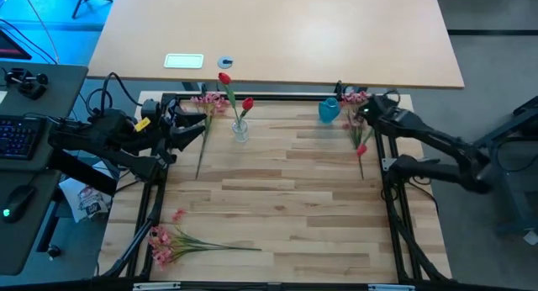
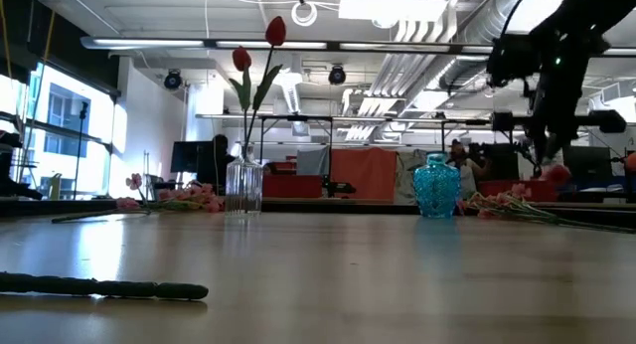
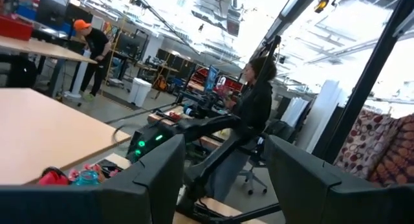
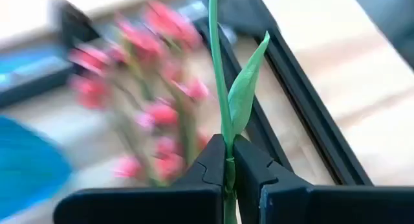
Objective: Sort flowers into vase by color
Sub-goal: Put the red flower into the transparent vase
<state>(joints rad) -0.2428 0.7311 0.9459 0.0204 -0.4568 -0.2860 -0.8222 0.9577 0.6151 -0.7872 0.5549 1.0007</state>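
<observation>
A clear glass vase (image 1: 240, 129) at the far middle holds two red tulips (image 1: 224, 78); it also shows in the low view (image 2: 243, 185). A blue vase (image 1: 329, 111) stands to its right. My right gripper (image 1: 367, 113) is just right of the blue vase, shut on a red tulip's stem; the bloom (image 1: 361, 150) shows below it in the low view (image 2: 556, 172). Pink sprays lie at the far right (image 1: 353, 97), far left (image 1: 206, 102) and near left (image 1: 164, 240). My left gripper (image 1: 189, 127) is open and empty at the far left (image 3: 223, 159). My right gripper pinches the tulip's thin green stem (image 4: 228, 164) between its two fingers, just below a leaf (image 4: 246, 88). The fingers lie across the stem. The stem runs on past the fingertips, and the bloom (image 2: 556, 172) hangs clear above the table.
A black frame (image 1: 277, 97) runs along the table's far and side edges. A light desk (image 1: 277, 39) stands beyond it. The far-left spray's long stem (image 1: 200, 156) lies slanting on the wood. People sit in the room behind.
</observation>
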